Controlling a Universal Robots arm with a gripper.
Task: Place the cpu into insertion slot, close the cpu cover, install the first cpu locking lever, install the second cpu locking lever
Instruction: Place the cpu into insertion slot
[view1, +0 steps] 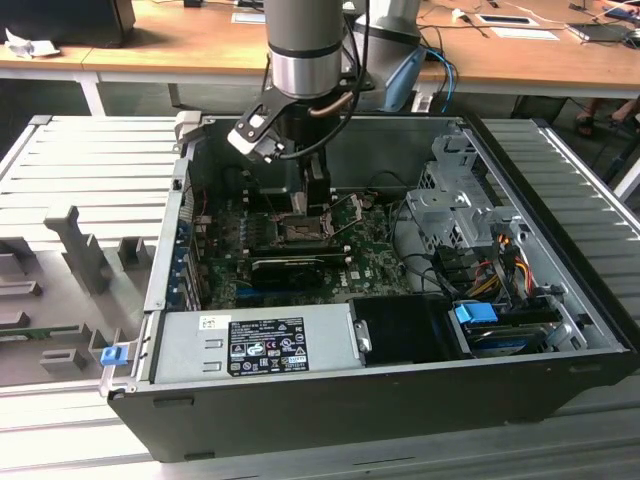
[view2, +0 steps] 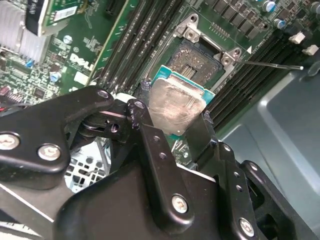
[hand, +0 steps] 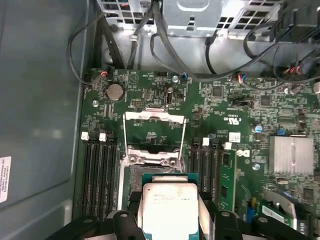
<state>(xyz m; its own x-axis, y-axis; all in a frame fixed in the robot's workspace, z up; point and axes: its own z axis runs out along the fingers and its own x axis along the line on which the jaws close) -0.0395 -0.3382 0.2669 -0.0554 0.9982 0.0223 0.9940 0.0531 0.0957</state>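
My gripper (view1: 303, 200) reaches down into the open computer case. It is shut on the cpu (view2: 177, 106), a silvery square chip on a green base, pinched at two opposite edges between black fingers (view2: 141, 116). The chip (hand: 169, 204) hangs just above the insertion slot (hand: 133, 178). That dark socket (view2: 199, 59) lies bare in its metal rim on the green motherboard. The cpu cover (hand: 154, 115), a silvery frame with a square window, stands swung open beyond the socket. A thin lever rod (view2: 275, 65) sticks out free beside the socket.
Black memory slots (hand: 100, 175) flank the socket on both sides. A black card (view1: 290, 265) lies just in front of it, and a finned heatsink (hand: 292, 155) sits nearby. The power supply (view1: 255, 345), a metal drive cage (view1: 450, 215) and loose cables (view1: 500, 250) crowd the case.
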